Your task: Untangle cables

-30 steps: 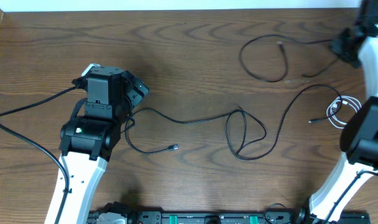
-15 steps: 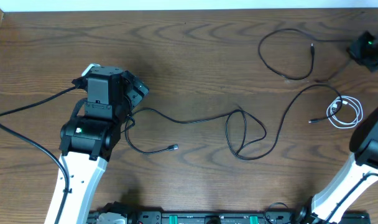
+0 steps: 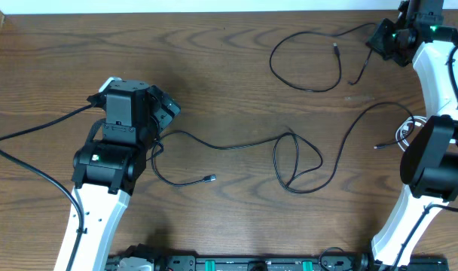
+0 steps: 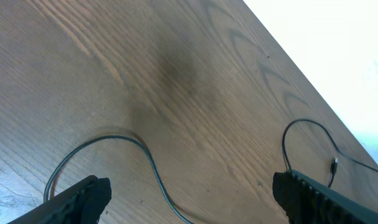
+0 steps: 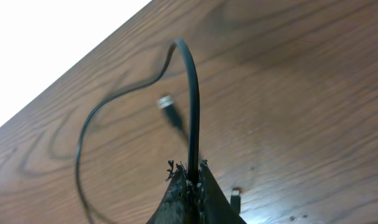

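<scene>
A long black cable runs across the table's middle, from beside my left gripper through a crossed loop to a plug end. My left gripper is open and empty, with this cable lying on the table well below its fingers. My right gripper at the far right is shut on a second black cable, which curls in a loop to its left. In the right wrist view this cable rises from the shut jaws. A coiled white cable shows partly behind my right arm.
A thick black arm wire trails left from the left arm. The table's far edge meets a white wall. A black rail runs along the near edge. A small plug hangs near the right jaws.
My right gripper swung right, then back left and farther away, still holding the black cable. Its loop followed and now lies farther left. The left arm and middle cable have not moved.
</scene>
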Controlling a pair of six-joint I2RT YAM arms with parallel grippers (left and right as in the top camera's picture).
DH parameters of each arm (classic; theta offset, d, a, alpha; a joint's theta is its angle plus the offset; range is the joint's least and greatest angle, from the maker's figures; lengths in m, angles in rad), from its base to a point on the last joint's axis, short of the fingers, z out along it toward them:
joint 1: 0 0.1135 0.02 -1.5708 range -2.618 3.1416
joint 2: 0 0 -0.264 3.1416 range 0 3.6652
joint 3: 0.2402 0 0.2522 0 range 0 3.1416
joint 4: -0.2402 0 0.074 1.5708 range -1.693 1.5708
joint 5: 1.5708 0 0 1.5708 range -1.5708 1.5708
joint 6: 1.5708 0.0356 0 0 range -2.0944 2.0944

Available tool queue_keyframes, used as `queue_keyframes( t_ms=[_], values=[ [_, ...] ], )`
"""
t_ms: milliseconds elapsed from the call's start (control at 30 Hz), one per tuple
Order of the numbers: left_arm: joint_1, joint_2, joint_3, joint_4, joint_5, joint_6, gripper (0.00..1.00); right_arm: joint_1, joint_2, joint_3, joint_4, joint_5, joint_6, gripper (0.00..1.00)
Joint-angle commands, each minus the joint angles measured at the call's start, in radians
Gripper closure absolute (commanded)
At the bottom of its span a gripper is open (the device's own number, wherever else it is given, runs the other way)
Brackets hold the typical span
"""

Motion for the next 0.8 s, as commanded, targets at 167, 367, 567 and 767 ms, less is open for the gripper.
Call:
queue_keyframes(
  t_ms=[167, 367, 567, 767],
  values=[
    [0.005, 0.002, 0.012, -0.001, -0.006, 0.009, 0.1, -0.004, 0.129, -0.014, -0.033, 0.058, -0.015, 0.96],
    [0.005, 0.002, 0.012, -0.001, -0.006, 0.009, 0.1, -0.006, 0.104, -0.013, -0.114, 0.102, -0.075, 0.01],
    [0.005, 0.002, 0.012, -0.001, -0.006, 0.009, 0.1, -0.06, -0.04, -0.013, -0.243, 0.357, 0.007, 0.01],
    [0.005, 0.002, 0.012, -0.001, -0.006, 0.009, 0.1, -0.177, -0.183, -0.013, -0.368, 0.359, -0.022, 0.06]
  ],
)
